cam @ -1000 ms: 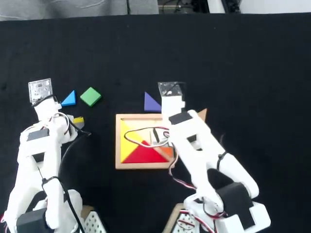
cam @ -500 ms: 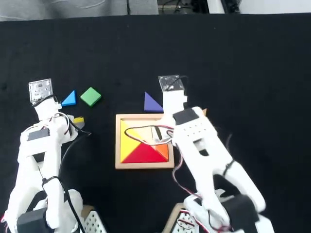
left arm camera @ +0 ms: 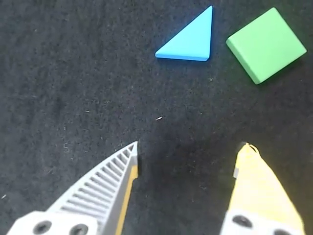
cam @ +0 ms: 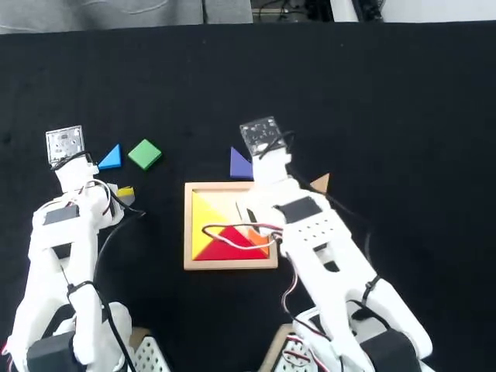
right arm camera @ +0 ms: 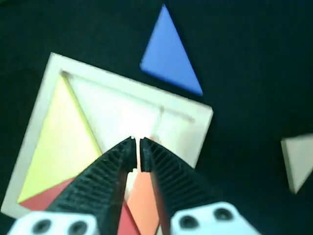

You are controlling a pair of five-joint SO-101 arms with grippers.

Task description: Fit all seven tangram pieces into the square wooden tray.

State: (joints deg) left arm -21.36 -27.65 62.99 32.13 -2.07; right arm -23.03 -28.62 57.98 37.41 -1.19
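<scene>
Swinging across in the last second, the right arm (cam: pixel 310 225) now lies over the far right part of the square wooden tray (cam: pixel 188 232), with its wrist end shifted toward the tray's far edge; this has left the tan triangle (cam: pixel 320 184) off the tray's far right corner in plainer sight. The left arm (cam: pixel 66 225) has kept its place, well off the tray's left side. The right tool (right arm camera: pixel 136 141) hangs above the inside of the tray, its dark ribbed jaws pressed almost together with only a thin slit between the tips, which sit over the orange piece (right arm camera: pixel 144 196) by the tray's right wall; whether they touch it cannot be told. Inside the tray a yellow triangle (cam: pixel 205 221) fills the left side and a red triangle (cam: pixel 232 246) lies along the near edge, both flat on the floor, and pale bare wood shows in the far part. A dark blue triangle (cam: pixel 241 163) lies on the desk (cam: pixel 403 101) just beyond the tray's far edge, apart from the rim. Farther out past the tray's left side, a light blue triangle (left arm camera: pixel 188 41) and a green square (left arm camera: pixel 266 44) lie close together without touching. The left tool (left arm camera: pixel 190 145) hovers short of that pair, its grey jaw and yellow jaw spread wide with only the cloth between them. A black cloth (cam: pixel 155 77) with a fine speckled nap covers the whole desk, and behind its far edge run a grey band (cam: pixel 101 14), some dark gear and a white patch.
</scene>
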